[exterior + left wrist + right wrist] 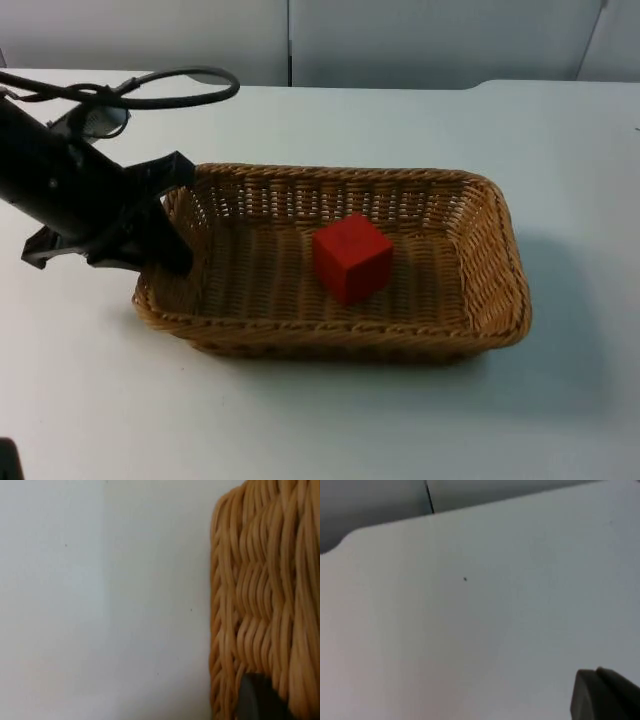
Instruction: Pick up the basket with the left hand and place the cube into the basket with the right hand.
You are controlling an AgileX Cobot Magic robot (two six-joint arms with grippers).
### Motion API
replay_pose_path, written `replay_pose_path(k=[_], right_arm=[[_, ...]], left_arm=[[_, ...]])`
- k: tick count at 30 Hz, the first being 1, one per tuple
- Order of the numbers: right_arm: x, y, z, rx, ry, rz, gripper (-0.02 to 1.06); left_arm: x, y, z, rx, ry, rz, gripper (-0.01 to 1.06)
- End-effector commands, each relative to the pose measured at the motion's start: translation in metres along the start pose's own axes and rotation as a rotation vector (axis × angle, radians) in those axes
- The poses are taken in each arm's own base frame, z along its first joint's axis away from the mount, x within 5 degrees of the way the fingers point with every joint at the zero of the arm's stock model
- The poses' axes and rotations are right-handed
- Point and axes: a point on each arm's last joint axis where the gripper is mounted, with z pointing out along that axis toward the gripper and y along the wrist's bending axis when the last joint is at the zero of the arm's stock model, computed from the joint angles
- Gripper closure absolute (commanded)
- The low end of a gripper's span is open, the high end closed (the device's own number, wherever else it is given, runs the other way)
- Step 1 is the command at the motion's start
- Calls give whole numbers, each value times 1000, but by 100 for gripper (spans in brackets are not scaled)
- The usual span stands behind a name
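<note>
Gripping the basket point(470, 300) at its short left-end wall, the left gripper point(170, 225) is pinched on the wicker rim, one finger inside the basket and the other outside, w/ the black arm slanting down from the upper left of the top view. In the left wrist view the woven wall point(260, 605) runs right up against a black fingertip point(260, 700), white table beside it, so the hold looks like it sits on the weave itself. Moving outward: the red cube point(351, 258) already sits inside the basket, approx mid-floor, turned a little, apart from all four walls. The basket casts a wide shadow along its right and front sides, so it may be held a bit off the table point(300, 420), but I can't tell for sure. The right gripper point(607, 695) shows as one dark fingertip over bare table near the grey partition point(370, 505), well away from the basket; can't tell if its fingers are spread or together, and that arm seems to be waiting. Judging by this, the placing looks done. Risks from here: the hold is at one end only, so the far end could sag or the wicker could slip between the fingers; a tilt would slide the cube toward the right wall, poss. shifting the load and worsening it.
</note>
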Motion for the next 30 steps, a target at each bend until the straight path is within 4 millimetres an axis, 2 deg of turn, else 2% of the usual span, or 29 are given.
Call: replay_pose_path(k=[1, 4, 5, 7, 8, 10, 12, 13, 15, 20, 24, 27, 28, 29, 30], right_arm=[[-8, -3, -6, 16, -96, -2, 105], [-13, -4, -6, 19, -158, -3, 105], [-16, -4, -7, 21, -191, -3, 105], [-22, -4, -8, 24, -251, -3, 105], [-22, -4, -8, 24, -251, -3, 105], [-27, -4, -10, 27, -312, -3, 105], [-32, -4, -11, 30, -369, -4, 105], [-34, -4, -12, 31, -389, -4, 105], [-36, -5, -13, 32, -414, -4, 105], [-41, -5, -15, 35, -473, -4, 105], [-42, -5, -16, 36, -486, -4, 105], [-42, -5, -16, 36, -488, -4, 105], [-42, -5, -16, 36, -488, -4, 105], [-42, -5, -16, 36, -488, -4, 105], [-42, -5, -16, 36, -488, -4, 105]], left_arm=[[-4, -4, 0, 6, -26, -8, 105], [-5, -5, 0, 9, -26, 4, 104], [-6, -6, -1, 14, -25, 7, 102], [-9, -8, -2, 25, -24, 18, 89], [-9, -8, -2, 25, -24, 18, 89], [-14, -12, -4, 38, -31, 35, 69], [-20, -16, -7, 50, -40, 53, 42], [-23, -18, -8, 52, -49, 49, 33], [-25, -19, -9, 53, -52, 35, 29], [-33, -20, -12, 21, -71, 93, 31], [-46, -19, -24, -66, -111, 162, 31], [-61, -27, -44, -173, -129, 219, 31], [-66, -32, -55, -197, -142, 221, 34], [-66, -32, -55, -197, -142, 221, 34], [-69, -39, -67, -224, -160, 231, 37]])
